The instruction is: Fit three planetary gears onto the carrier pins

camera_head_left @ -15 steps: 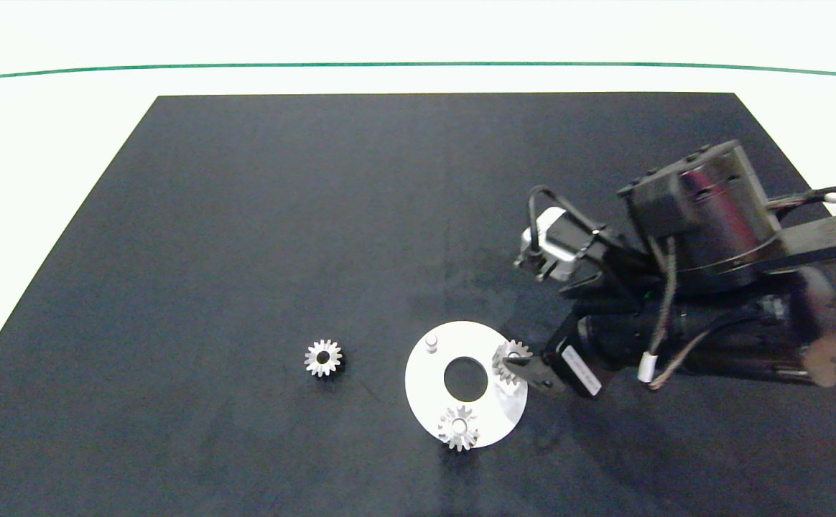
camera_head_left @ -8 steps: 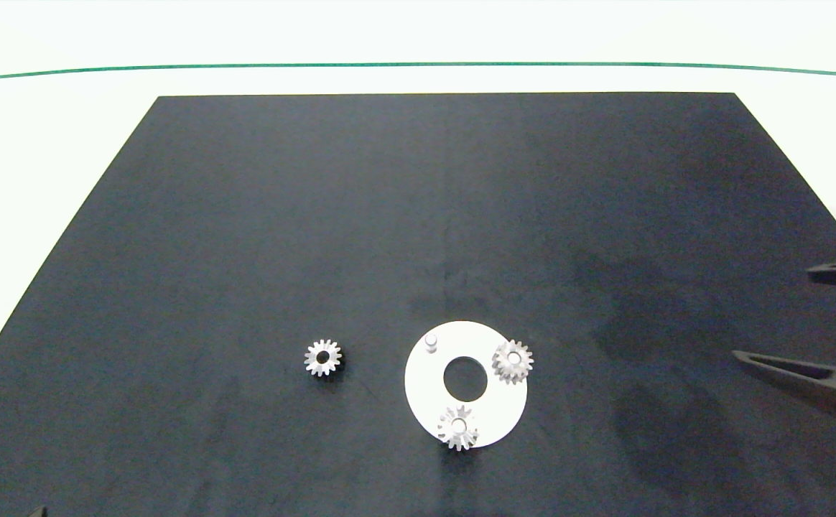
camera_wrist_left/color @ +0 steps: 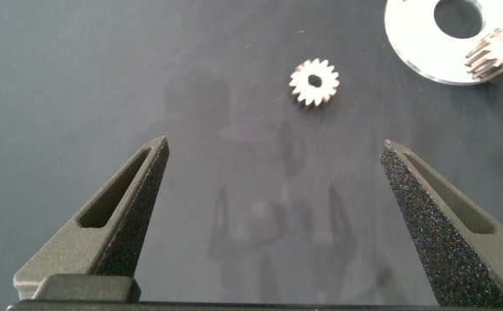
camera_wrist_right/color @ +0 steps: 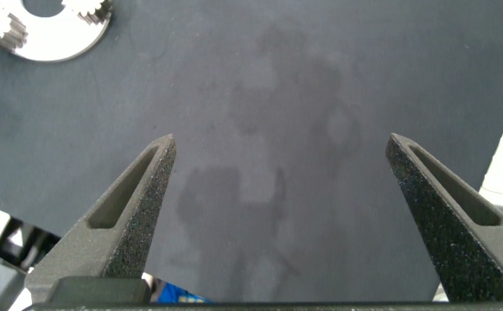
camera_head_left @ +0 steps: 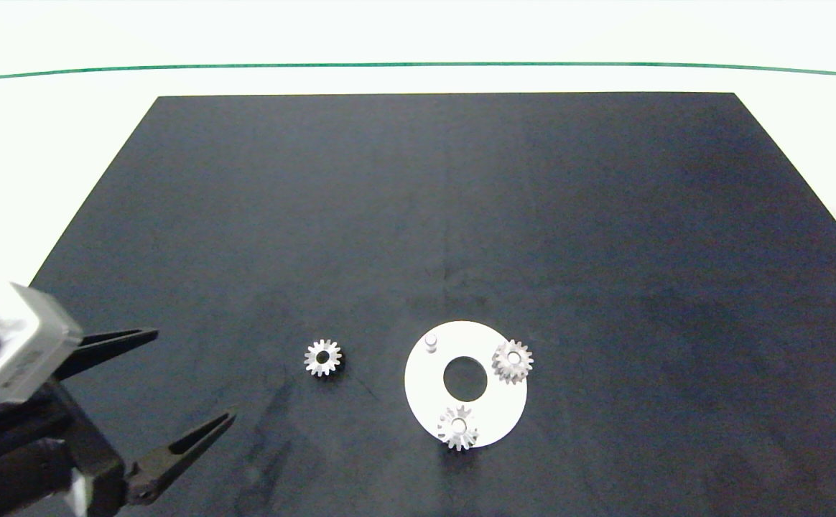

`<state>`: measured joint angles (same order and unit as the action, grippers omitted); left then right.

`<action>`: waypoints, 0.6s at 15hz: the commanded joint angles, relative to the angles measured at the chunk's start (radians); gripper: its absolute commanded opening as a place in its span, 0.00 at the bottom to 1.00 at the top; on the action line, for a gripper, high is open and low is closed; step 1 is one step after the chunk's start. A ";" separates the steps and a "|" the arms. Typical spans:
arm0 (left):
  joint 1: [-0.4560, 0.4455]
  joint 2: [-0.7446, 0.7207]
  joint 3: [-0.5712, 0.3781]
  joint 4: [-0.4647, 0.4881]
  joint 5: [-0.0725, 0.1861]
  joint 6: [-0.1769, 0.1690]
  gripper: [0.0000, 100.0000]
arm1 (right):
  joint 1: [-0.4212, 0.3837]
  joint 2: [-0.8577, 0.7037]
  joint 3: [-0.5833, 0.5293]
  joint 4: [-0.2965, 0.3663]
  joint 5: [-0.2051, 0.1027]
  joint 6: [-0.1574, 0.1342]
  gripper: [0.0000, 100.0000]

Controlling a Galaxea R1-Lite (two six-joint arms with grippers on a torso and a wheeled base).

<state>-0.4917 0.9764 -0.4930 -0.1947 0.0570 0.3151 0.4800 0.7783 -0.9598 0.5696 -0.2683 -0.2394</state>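
With two gears seated, the left pincer (camera_head_left: 192, 380), wide open and empty, must close on the loose gear (camera_head_left: 322, 357) beside the white disc (camera_head_left: 425, 380).

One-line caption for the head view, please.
Open left pincer approaches loose gear; two gears sit on carrier disc.

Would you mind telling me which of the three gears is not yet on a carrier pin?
The lone gear lying on the black mat, left of the white disc. The other two gears sit on the disc's pins.
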 commanded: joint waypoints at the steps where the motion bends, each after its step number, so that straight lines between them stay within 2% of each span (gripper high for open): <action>1: -0.151 0.239 -0.062 -0.068 0.076 -0.001 1.00 | -0.006 -0.028 -0.013 -0.004 0.000 0.063 1.00; 2: -0.182 0.294 -0.064 -0.120 0.084 -0.002 1.00 | -0.004 -0.022 -0.031 -0.004 0.004 0.077 1.00; 4: -0.188 0.387 -0.061 -0.224 0.089 -0.001 1.00 | -0.001 -0.002 -0.066 -0.007 0.008 0.078 1.00; 9: -0.220 0.476 -0.056 -0.278 0.090 -0.024 1.00 | 0.025 0.030 -0.131 -0.007 0.011 0.078 1.00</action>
<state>-0.7057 1.4111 -0.5487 -0.4743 0.1457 0.2900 0.5002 0.7928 -1.0832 0.5600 -0.2557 -0.1602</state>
